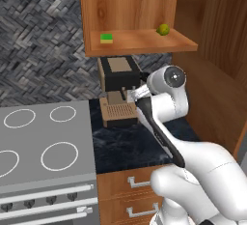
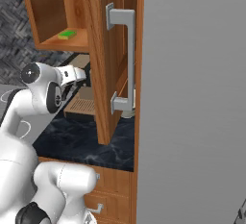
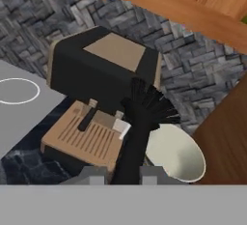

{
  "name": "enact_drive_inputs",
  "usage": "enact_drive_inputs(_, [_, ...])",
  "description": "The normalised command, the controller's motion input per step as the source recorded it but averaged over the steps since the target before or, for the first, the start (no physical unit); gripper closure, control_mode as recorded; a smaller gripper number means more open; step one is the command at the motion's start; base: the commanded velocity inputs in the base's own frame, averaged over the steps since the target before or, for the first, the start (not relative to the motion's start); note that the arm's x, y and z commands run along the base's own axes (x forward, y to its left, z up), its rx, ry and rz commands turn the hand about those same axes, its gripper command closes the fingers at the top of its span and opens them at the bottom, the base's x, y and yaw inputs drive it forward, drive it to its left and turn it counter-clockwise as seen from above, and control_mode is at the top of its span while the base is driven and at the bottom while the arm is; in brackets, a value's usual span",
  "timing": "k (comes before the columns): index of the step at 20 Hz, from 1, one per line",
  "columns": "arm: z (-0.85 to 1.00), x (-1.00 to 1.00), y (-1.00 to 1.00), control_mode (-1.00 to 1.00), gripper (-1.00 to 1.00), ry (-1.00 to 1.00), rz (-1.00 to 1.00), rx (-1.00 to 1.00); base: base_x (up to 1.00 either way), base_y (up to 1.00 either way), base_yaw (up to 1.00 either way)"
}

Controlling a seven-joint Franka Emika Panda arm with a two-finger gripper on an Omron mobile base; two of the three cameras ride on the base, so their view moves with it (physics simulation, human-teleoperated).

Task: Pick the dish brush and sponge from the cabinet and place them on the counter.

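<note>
In the jaws [image 3: 123, 176], dish brush [image 3: 141, 122].

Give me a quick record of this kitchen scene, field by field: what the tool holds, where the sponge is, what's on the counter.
tool: shut on the dish brush, above the counter
sponge: on the open cabinet shelf
round green fruit: same shelf, apart from the sponge
coffee machine: on the counter, beside the stovetop
white bowl: beside the machine

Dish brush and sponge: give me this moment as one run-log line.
gripper: shut on dish brush | brush: above counter, beside coffee machine | sponge: on cabinet shelf | step: first item not yet placed
</note>
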Motion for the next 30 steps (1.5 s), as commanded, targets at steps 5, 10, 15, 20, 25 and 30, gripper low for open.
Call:
enact_drive_inputs(5, [-0.50, 0.05, -0.01, -1.00, 1.00, 0.09, 0.00, -0.15, 0.00, 0.00, 0.00])
enact_drive_inputs(10, [-0.52, 0.18, -0.03, -1.00, 1.00, 0.13, 0.01, -0.08, 0.00, 0.00, 0.00])
enact_drive_inputs(15, [-0.60, 0.14, -0.19, -1.00, 1.00, 0.14, 0.00, -0.02, 0.00, 0.00, 0.00])
enact_drive_inputs(20, [-0.62, 0.10, -0.28, -1.00, 1.00, 0.11, 0.00, 0.00, 0.00, 0.00, 0.00])
enact_drive_inputs(25, [-0.57, 0.17, -0.17, -1.00, 1.00, 0.07, 0.00, -0.01, 0.00, 0.00, 0.00])
enact_drive_inputs(30, [-0.67, 0.18, -0.10, -1.00, 1.00, 0.02, 0.00, -0.03, 0.00, 0.00, 0.00])
